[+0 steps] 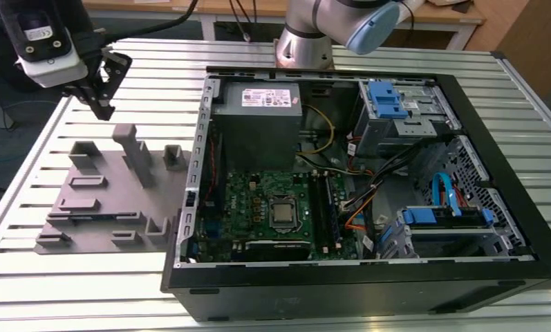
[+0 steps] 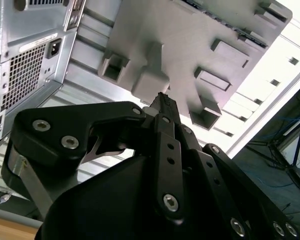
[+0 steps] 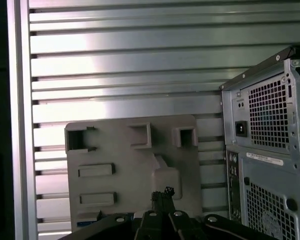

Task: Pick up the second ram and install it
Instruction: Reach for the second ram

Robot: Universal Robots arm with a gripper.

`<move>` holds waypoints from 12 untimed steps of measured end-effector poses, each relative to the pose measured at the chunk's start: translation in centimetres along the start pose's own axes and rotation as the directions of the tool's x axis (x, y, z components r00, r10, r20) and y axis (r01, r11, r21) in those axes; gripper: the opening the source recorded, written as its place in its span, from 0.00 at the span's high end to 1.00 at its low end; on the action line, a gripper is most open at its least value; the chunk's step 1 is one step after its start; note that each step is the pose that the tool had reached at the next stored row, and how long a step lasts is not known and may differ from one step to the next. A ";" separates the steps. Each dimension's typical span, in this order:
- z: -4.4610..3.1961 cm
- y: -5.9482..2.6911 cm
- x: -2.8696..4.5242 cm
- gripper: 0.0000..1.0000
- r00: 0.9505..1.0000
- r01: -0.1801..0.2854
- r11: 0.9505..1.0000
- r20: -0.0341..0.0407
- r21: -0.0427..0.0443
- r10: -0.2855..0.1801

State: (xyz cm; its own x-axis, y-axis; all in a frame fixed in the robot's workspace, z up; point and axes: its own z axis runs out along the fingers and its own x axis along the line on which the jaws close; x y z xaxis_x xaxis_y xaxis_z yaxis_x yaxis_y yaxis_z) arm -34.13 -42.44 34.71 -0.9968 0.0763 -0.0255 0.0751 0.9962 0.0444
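My gripper (image 1: 104,111) hangs at the exterior view's far left, above the far edge of the grey fixture plate (image 1: 109,207). In both wrist views its black fingers meet tip to tip, shut with nothing between them (image 2: 162,98) (image 3: 162,192). The second ram (image 1: 86,216) is a thin dark strip lying in a slot near the plate's front, well below and in front of the gripper. A bluish sliver of the ram (image 3: 87,223) peeks out beside the gripper body in the first wrist view. In the second wrist view the ram (image 2: 225,22) runs along the plate's far side.
Tall posts (image 1: 132,153) rise from the plate just below the gripper. To the exterior view's right lies the open computer case (image 1: 192,173) with motherboard (image 1: 256,200), silver processor (image 1: 285,213), power supply (image 1: 256,111) and blue drive cages (image 1: 390,97). The arm's base (image 1: 303,41) stands behind it on the slatted table (image 1: 35,277).
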 end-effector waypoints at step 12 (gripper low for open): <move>1.58 -2.65 1.63 0.93 1.000 0.000 1.000 -0.001 0.000 0.000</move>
State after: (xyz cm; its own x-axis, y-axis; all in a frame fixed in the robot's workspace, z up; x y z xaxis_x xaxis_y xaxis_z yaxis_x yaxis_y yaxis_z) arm -35.91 -44.88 32.97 -0.9968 0.0762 -0.0247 0.0751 0.9962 0.0443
